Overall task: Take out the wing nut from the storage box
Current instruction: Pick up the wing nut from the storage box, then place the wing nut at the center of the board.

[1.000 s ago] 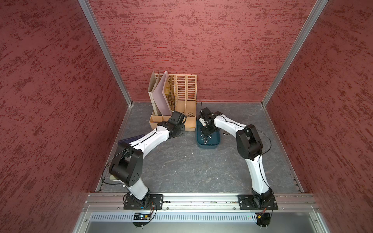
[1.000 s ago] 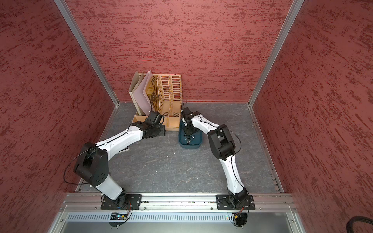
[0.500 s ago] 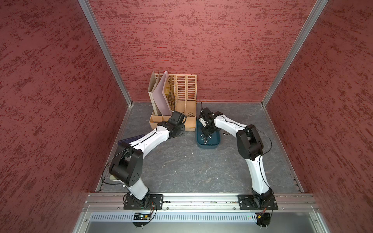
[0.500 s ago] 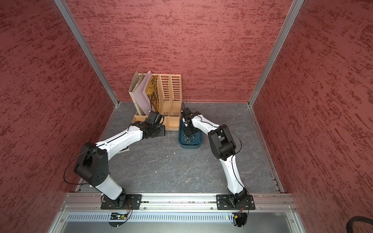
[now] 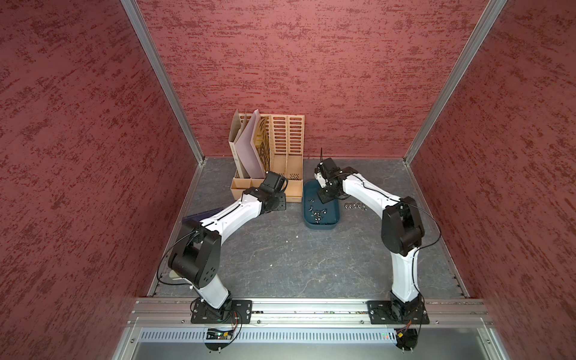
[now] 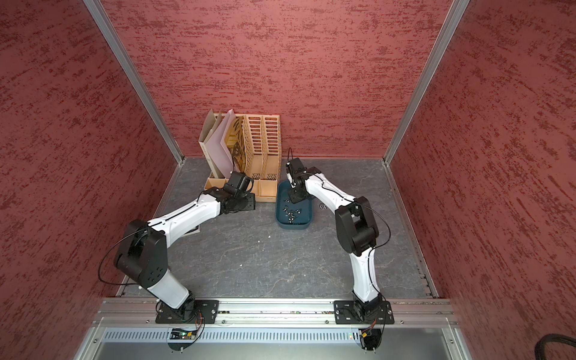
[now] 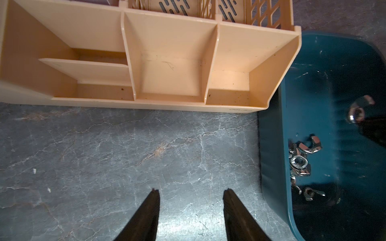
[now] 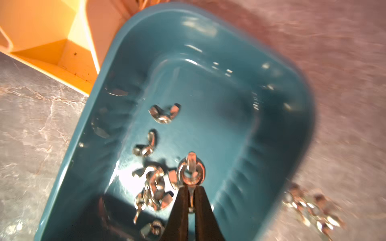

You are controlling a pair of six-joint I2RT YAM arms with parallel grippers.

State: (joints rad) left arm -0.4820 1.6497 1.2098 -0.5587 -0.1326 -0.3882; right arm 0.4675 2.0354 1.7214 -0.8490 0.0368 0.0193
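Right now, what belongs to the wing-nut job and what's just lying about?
Job: storage box, wing nut pinched in right gripper, nuts left inside, nuts lying outside it.
Lying about: beige file organiser, its folders, open left gripper.

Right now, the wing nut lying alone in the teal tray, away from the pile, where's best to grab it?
Probably pinch one wing across its flat faces, from above: the lone wing nut splays both wings away from its hub, with bare storage box floor around it.
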